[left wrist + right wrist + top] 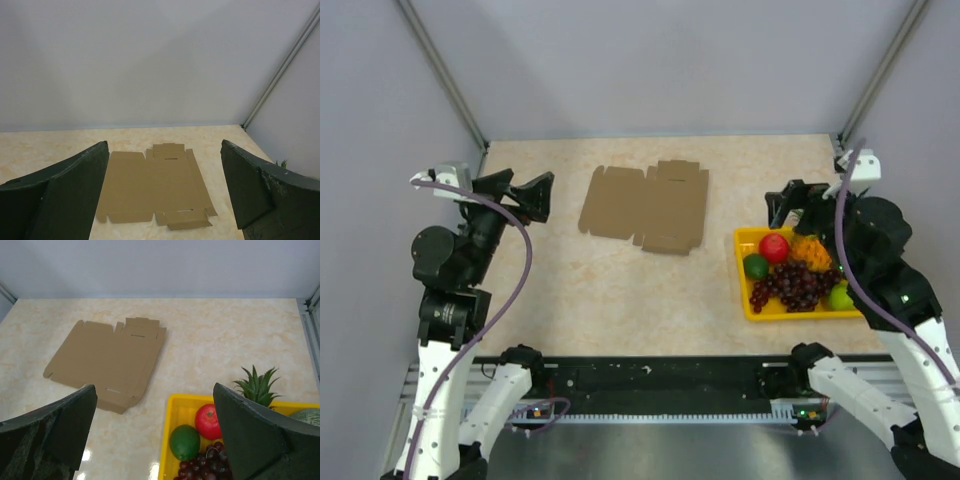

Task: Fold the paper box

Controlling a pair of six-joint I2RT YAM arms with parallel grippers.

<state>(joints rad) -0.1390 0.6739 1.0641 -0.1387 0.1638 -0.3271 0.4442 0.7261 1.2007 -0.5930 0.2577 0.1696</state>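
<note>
The paper box (646, 206) is a flat, unfolded brown cardboard sheet with flaps and tabs, lying on the table at the back middle. It also shows in the left wrist view (152, 187) and the right wrist view (107, 361). My left gripper (520, 192) is open and empty, raised to the left of the sheet. My right gripper (793, 201) is open and empty, raised to the right of the sheet, over the back of the yellow fruit tray (744, 282).
The yellow tray (177, 415) at the right holds a red apple (208, 420), a green fruit (184, 442), dark grapes (790, 284) and a pineapple top (256, 383). Grey walls stand at the back and on both sides.
</note>
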